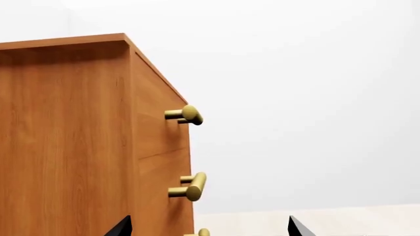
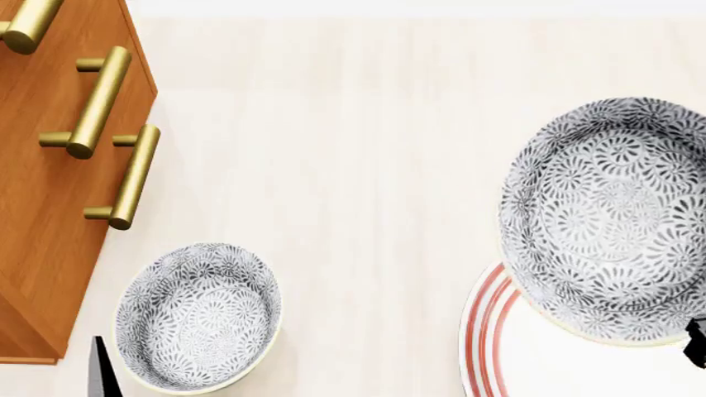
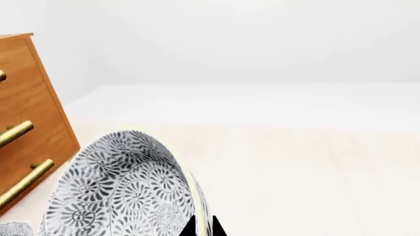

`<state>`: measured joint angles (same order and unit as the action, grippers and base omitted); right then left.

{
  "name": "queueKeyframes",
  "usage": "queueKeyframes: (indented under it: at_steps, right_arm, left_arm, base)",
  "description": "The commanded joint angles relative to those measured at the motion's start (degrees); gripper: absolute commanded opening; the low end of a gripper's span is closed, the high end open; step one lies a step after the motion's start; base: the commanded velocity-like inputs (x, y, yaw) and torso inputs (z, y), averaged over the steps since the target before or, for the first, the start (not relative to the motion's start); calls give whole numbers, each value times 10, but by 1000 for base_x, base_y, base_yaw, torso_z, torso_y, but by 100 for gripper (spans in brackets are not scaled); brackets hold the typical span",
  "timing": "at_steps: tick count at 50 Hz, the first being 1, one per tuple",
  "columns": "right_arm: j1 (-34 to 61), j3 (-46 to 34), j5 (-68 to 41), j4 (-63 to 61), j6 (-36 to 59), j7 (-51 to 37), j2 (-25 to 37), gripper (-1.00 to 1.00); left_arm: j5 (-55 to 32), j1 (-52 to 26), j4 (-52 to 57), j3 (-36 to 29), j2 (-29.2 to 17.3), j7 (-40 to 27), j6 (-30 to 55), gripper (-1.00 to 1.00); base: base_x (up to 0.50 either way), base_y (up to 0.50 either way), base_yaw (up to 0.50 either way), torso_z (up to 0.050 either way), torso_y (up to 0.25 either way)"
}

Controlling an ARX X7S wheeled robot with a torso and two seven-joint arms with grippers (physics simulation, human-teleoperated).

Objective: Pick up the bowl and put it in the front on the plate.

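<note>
- A pale, cream-coloured tabletop point(image 2: 353, 124) with a faint wood grain is filling most of the head view, meeting a plain white wall point(image 3: 262, 39) at its far edge.
- An orange-brown wooden cabinet point(image 2: 45, 248) is standing at the left, its front facing right and carrying brass bar handles point(image 2: 99, 99) on short posts.
- The plate point(image 2: 491, 331), white with thin red rings at its rim, is lying at the near right of the tabletop, cut off by the frame.
- The bowl point(image 2: 617, 215), patterned grey-blue on white, is appearing large and hanging over the plate's far edge; in the right wrist view it is tilting, showing its patterned inside.
- The right gripper point(image 3: 204, 227) is clamping the bowl's rim, with only dark finger tips showing at the frame edge.
- A second patterned bowl point(image 2: 198, 318) is resting on the tabletop at the near left, just beside the cabinet.
- The left gripper point(image 1: 208, 227) is pointing toward the cabinet, its two dark finger tips standing well apart with nothing between them.
</note>
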<state>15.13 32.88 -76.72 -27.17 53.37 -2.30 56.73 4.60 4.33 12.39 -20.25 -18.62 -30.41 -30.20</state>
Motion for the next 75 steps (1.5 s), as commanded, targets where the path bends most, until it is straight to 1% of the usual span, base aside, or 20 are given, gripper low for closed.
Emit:
queueKeyframes:
  at_steps: [1,8,12,15,19,23,37,61,75]
  right_arm:
    - [-41,59,32,24,-4,72,12,-100]
    - [-68,88,39,17,4,80,9,-100]
    - [-92,92,48,1,4,103,2,-100]
    - [-117,95,70,-3,-3,132,-9,-100]
    - [-159,74,144,-6,-40,178,-25,-100]
    - [-181,80,167,-16,-59,212,-27,-100]
    - [-194,87,184,-4,-65,218,-33,-100]
    - [-157,15,198,34,-82,208,-57,-100]
    - [-165,-11,228,58,-95,211,-66,-100]
  left_arm:
    - [6,-1,0,2,3,6,2,100]
    - [8,0,0,0,2,4,1,100]
    - [8,0,3,-1,1,4,2,100]
    - [8,0,1,-1,1,3,1,100]
    - [8,0,3,-3,0,4,3,100]
    - [8,-1,0,-4,0,4,2,100]
    - [9,-1,2,-8,-3,3,3,100]
    - [7,-2,1,-14,-7,2,4,100]
    - [5,-4,1,-15,-8,0,7,100]
  base:
    - [0,0,0,0,0]
    - [0,0,0,0,0]
    - [0,0,0,0,0]
    - [0,0,0,0,0]
    - [0,0,0,0,0]
    - [0,0,0,0,3]
    - [0,0,0,0,0]
    - [0,0,0,0,0]
    - [0,0,0,0,0]
